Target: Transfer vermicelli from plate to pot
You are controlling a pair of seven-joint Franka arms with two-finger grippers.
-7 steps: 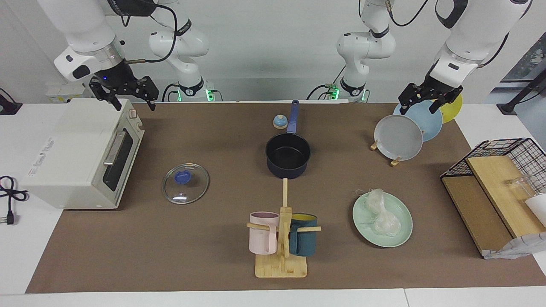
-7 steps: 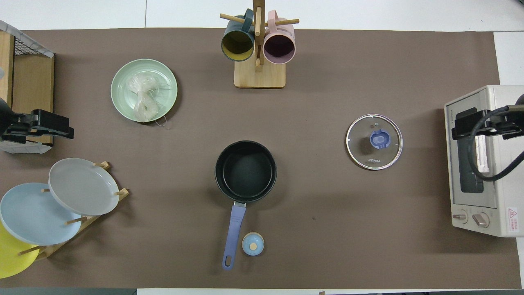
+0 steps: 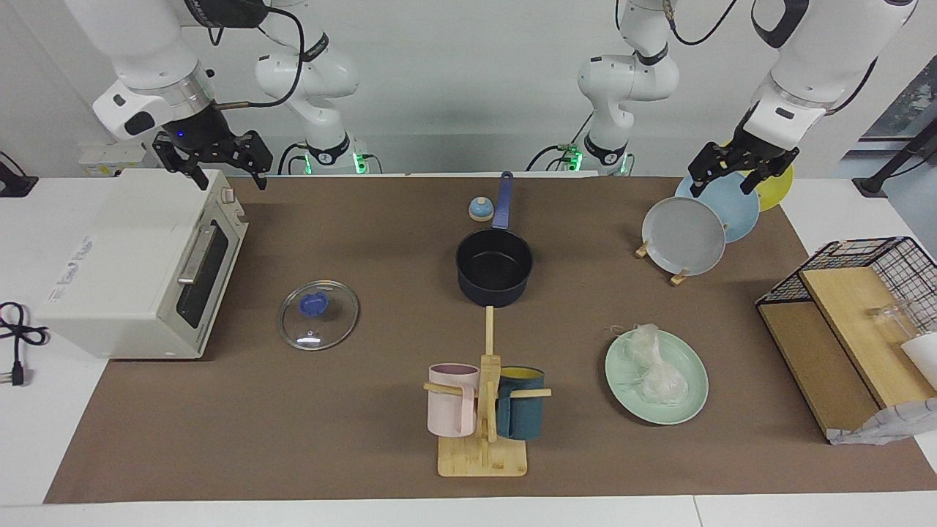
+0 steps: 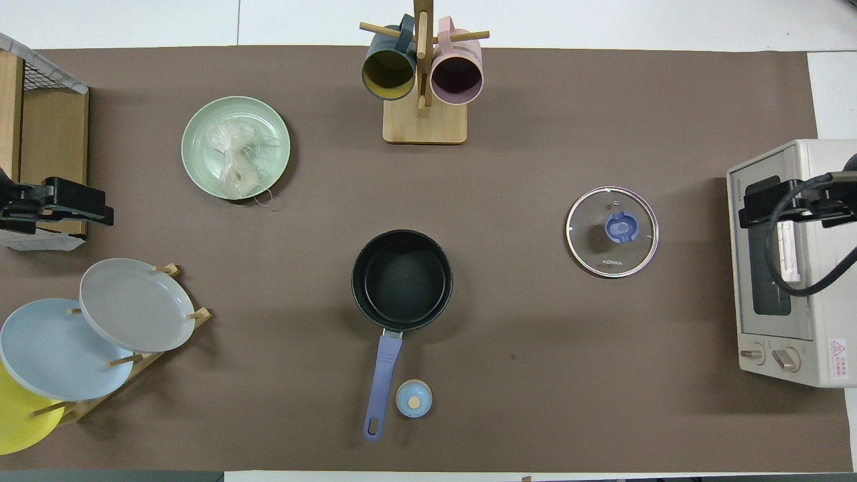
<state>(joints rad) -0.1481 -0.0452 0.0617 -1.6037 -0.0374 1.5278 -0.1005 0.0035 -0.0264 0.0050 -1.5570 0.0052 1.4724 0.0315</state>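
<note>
Brown mat point(image 3: 366, 424) covers the white table point(image 3: 44, 439); both grippers point(image 3: 736, 170) point(image 3: 212, 162) hang spread wide, empty.

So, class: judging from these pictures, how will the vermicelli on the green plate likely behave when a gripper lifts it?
The vermicelli looks like wispy, translucent bundles, so it is probably very light and floppy. Loose strands trail over the plate rim, so some may snag or drop off. Its glassy look suggests that it could slip from a pinch.

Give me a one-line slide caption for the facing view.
Vermicelli waits on the mint-green plate; the navy pot sits empty, both pincers raised.
</note>
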